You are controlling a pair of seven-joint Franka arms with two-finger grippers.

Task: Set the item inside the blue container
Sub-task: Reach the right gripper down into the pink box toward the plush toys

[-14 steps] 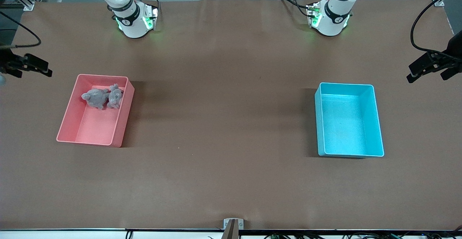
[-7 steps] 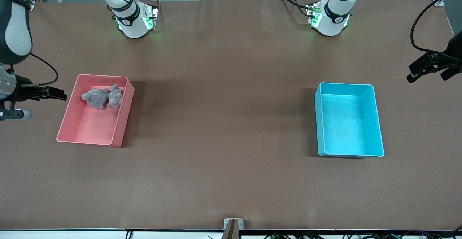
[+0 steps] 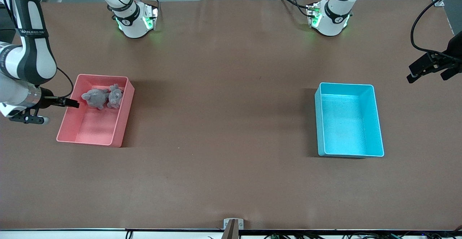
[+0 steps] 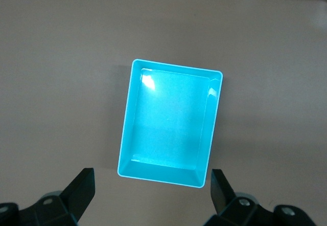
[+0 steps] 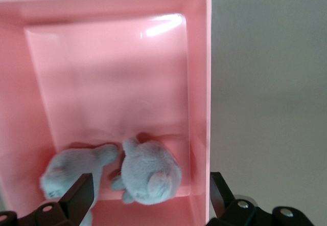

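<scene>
Right gripper (image 3: 74, 103), fingers spread w/ nothing between them, has swung in from the counter's edge over the last second and now hangs over the rim of the pink rectangular plastic bin (image 3: 119, 123). You're lined up for the pick: the two grey plush toys lie at that bin's end nearest the robot bases. Light blue rectangular plastic container (image 3: 377, 123) sits empty toward the left arm's end. Left gripper (image 3: 420, 69) hasn't moved; it waits wide open, high by that end.
</scene>
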